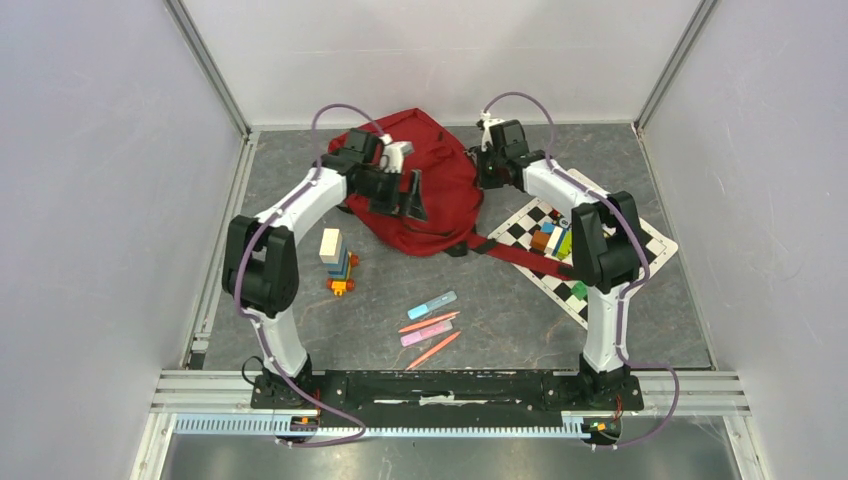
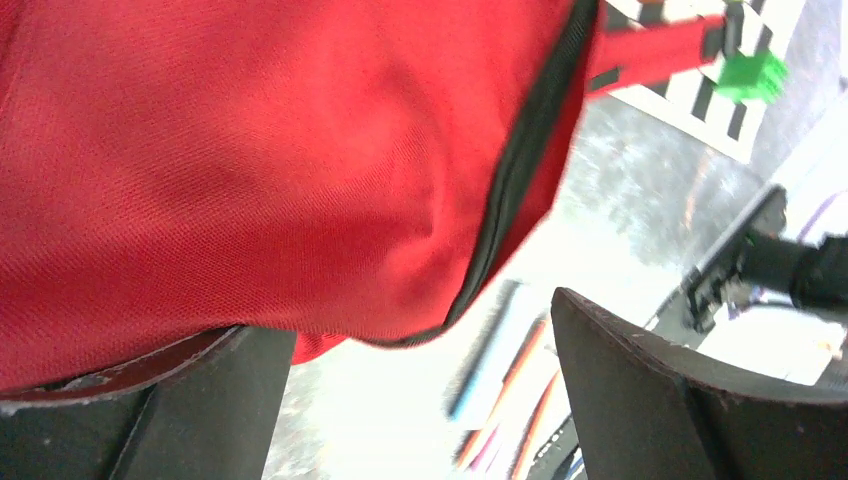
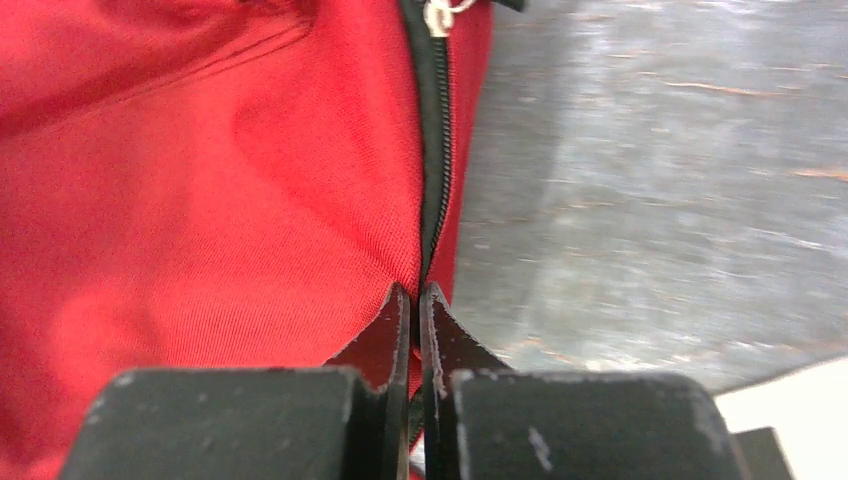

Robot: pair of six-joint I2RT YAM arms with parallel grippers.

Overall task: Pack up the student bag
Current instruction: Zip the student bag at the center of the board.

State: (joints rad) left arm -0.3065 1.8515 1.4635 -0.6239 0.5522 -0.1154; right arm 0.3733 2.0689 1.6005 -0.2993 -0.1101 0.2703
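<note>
The student bag, a dark red backpack, lies at the back middle of the table. My left gripper hangs over its left front part with jaws wide open. In the left wrist view the red fabric and its black-piped edge fill the space above the fingers and drape over the left one. My right gripper is at the bag's right edge. In the right wrist view it is shut on the bag's black zip seam.
A stack of coloured blocks stands front left. Several pens and markers lie in front of the bag. A checkerboard sheet at the right carries blocks and a green block. A red strap trails over it.
</note>
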